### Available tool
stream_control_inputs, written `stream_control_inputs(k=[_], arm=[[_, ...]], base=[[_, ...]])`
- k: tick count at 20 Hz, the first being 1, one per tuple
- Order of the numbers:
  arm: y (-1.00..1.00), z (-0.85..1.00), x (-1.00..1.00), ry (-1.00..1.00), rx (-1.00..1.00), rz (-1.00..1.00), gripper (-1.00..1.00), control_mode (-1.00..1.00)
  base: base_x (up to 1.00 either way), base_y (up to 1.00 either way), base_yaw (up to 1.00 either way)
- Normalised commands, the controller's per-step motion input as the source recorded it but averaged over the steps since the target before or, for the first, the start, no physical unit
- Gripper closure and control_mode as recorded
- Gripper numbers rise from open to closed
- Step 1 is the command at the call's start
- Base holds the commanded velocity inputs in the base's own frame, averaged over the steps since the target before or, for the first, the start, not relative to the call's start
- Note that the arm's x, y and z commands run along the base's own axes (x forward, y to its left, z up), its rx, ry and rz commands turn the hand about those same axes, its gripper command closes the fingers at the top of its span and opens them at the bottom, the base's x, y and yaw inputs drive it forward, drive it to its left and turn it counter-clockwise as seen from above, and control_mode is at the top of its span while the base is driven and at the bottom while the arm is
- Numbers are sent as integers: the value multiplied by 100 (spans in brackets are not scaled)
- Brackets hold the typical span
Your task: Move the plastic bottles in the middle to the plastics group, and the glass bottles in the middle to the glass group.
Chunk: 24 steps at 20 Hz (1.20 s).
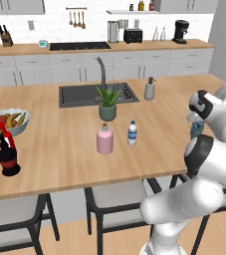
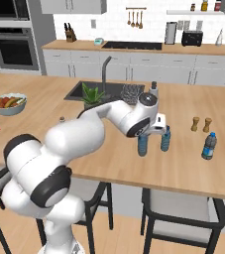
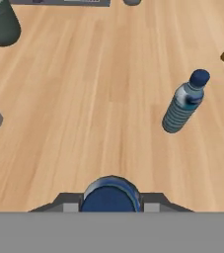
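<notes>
My gripper (image 2: 142,138) is shut on the dark teal-blue plastic bottle (image 2: 142,147), low over the counter's right part; in the hand view the bottle's blue top (image 3: 110,195) sits between the finger tips. A blue water bottle (image 2: 165,140) of the plastics group stands just to its right, also in the hand view (image 3: 182,105), and another (image 2: 209,145) farther right. The clear-white bottle (image 1: 132,133) and the pale-pink glass bottle (image 1: 104,139) stand mid-counter. The black-and-red bottle (image 1: 7,155) stands far left. Whether the teal bottle touches the counter is unclear.
A potted plant (image 1: 107,105) stands behind the middle bottles, in front of the sink (image 1: 79,94). A fruit bowl (image 1: 7,121) sits far left, a soap dispenser (image 1: 149,89) by the sink. Two brown shakers (image 2: 201,124) stand behind the plastics group.
</notes>
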Motion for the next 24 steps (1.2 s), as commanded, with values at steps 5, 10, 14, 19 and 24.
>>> stream_control_inputs(k=[5,10,14,19,24], arm=[[-79,-5,-10,-7,0,-5,100,-100],[-72,0,-2,-6,0,-2,100,-100],[-37,0,-2,-5,0,0,100,-100],[-17,-6,0,-3,-2,0,100,-100],[0,-2,0,0,-8,3,100,-100]], base=[[0,0,0],[0,0,0],[0,0,0],[0,0,0],[0,0,0]])
